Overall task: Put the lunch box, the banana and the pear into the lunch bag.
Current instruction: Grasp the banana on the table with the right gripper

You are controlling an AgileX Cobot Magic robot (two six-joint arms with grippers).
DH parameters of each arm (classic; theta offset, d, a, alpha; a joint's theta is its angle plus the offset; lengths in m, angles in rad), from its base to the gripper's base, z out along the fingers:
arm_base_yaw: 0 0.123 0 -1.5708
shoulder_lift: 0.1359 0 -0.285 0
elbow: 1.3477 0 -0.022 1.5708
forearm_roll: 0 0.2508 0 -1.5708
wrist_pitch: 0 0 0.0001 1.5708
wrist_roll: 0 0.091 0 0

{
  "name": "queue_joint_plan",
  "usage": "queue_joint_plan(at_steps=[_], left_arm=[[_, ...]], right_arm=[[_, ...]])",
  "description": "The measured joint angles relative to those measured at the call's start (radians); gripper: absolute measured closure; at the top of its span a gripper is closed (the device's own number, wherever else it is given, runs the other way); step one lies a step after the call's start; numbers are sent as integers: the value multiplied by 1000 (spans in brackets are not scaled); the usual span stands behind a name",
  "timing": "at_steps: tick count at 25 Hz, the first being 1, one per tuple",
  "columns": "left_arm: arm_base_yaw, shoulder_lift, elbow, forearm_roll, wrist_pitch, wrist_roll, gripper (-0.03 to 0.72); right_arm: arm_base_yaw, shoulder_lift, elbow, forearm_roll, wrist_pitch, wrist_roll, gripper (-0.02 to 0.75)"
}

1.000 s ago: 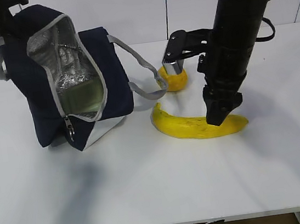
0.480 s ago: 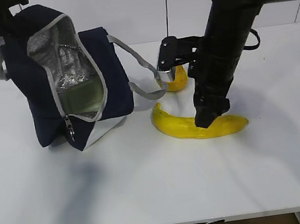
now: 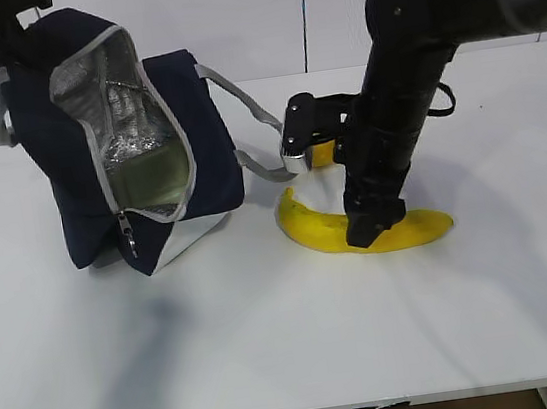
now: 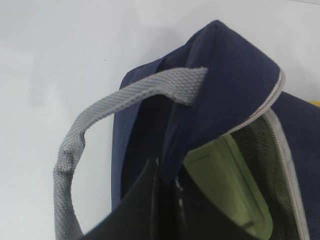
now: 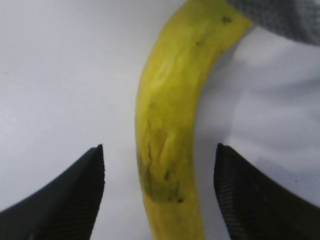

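Navy-blue lunch bag [image 3: 96,157] with grey zip edging, grey woven straps, crinkled silver lining, pale sage-green lunch box [image 3: 149,180] lid, yellow banana [image 3: 322,228] with dark brown flecks, golden-yellow pear [image 3: 321,154], white table [image 3: 272,346]

It looks like a test room for robots, not a home. A big black robot arm [image 3: 409,86] reaches over a plain smooth white counter [image 3: 272,346], and behind it stands a bare white panelled wall [image 3: 229,19].
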Motion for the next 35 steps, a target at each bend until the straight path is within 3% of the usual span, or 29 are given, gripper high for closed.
queue_joint_plan(at_steps=[12, 20, 35], left_arm=[[0, 0, 0, -2, -2, 0, 694], [0, 0, 0, -2, -4, 0, 694], [0, 0, 0, -2, -14, 0, 694]], right_arm=[[0, 51, 0, 2, -46, -8, 202], [0, 53, 0, 4, -50, -10, 388], [0, 53, 0, 0, -22, -10, 421]])
